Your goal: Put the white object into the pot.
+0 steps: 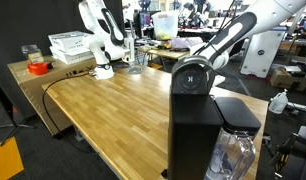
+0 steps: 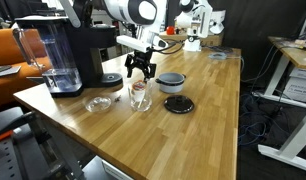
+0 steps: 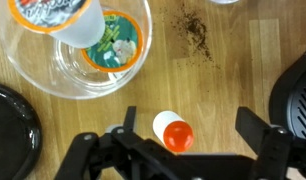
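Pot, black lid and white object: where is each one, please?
pot (image 2: pixel 171 85), in an exterior view, on its outer wall
black lid (image 2: pixel 178 104), in an exterior view, on its flat top
white object (image 3: pixel 171 130), wrist view, on its middle

A light wooden bench (image 1: pixel 113 110) fills the foreground, with a black curtain (image 1: pixel 23 25) hanging behind its far corner. Cluttered desks (image 1: pixel 168 38) crowd the lit room beyond. An orange seat (image 2: pixel 5 50), a white-legged desk (image 2: pixel 293 55) and cables (image 2: pixel 255 118) on the dark floor (image 2: pixel 283 155) flank the bench.
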Available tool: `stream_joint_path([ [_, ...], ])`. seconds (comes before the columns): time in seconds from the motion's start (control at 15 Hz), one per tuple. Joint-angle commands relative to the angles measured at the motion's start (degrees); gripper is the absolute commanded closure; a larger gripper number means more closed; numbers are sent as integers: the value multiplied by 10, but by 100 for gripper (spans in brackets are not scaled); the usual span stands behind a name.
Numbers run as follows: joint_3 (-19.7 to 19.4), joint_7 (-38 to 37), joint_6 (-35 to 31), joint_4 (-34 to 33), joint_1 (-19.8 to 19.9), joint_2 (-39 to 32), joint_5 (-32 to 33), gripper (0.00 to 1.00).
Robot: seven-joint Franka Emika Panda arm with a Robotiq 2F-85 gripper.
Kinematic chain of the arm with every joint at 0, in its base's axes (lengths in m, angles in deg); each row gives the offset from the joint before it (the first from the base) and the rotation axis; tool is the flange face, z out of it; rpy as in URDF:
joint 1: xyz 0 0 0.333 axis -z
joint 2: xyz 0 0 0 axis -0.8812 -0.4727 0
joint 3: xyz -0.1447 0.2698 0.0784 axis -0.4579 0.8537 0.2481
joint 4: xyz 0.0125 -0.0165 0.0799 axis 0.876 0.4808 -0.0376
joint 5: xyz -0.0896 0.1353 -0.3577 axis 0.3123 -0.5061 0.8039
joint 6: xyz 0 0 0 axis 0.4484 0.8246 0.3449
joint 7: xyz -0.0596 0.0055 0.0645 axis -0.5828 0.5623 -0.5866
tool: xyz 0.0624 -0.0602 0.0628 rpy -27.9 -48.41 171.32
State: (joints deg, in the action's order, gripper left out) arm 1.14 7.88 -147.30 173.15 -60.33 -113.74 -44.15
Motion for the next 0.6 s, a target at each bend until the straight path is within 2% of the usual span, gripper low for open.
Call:
stream_joint_path([
  [0.0,8,12,23,-20,9,-11,-3,0],
  [0.53,11,30,19,-62,12,-46,-2,0],
])
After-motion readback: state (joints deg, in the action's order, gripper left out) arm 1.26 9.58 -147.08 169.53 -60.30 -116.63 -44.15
